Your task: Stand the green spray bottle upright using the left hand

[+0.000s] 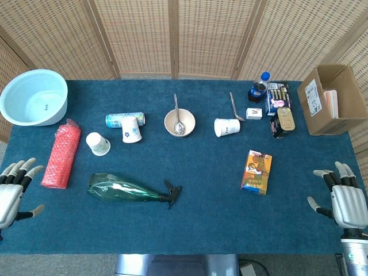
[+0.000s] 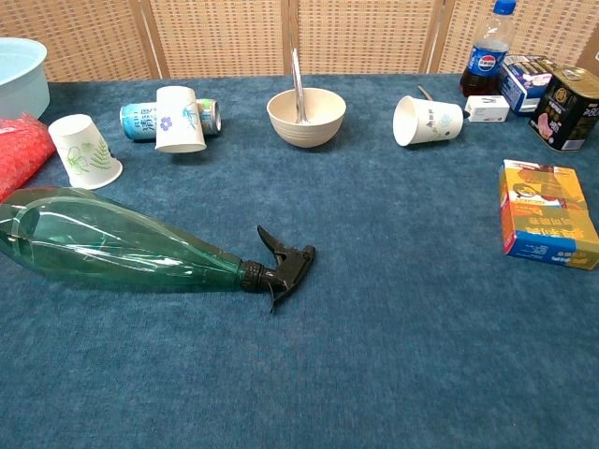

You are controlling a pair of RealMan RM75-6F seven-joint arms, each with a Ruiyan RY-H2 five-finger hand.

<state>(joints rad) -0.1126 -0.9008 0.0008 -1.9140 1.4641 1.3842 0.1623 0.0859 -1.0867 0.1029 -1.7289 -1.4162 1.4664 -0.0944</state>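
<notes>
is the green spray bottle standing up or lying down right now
Lying down. The translucent green plastic spray bottle rests lengthwise on the blue tablecloth, black trigger nozzle pointing right, with neither hand touching it.

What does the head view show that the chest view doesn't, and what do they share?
Only the head view shows both hands, the left hand and right hand, open at the table's near corners, plus the cardboard box and the whole red bubble-wrap roll. The chest view adds no new object, only a closer look at the black trigger head. Both show the green spray bottle lying on its side, the bowl with a spoon, and the orange box.
</notes>
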